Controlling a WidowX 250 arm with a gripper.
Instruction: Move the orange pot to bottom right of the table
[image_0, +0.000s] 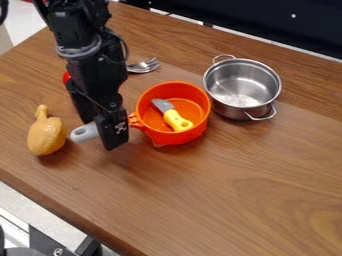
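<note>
The black gripper (112, 131) hangs down left of centre, directly over the handle of the orange pot (155, 133). The pot stands near the middle of the table, its open top facing up. Its grey handle (84, 133) points left, with the end sticking out on the gripper's far left side; the middle of the handle is hidden behind the gripper. Inside the pot lies a toy knife (176, 120) with a yellow grip and a grey blade.
A steel pot (242, 85) with wire handles stands right of the orange one. Left of the gripper lies a toy chicken drumstick (47, 134). Silver cutlery (143, 66) and a partly hidden red item (66, 77) are by the arm. The wooden table's (267, 185) front edge runs along the lower left.
</note>
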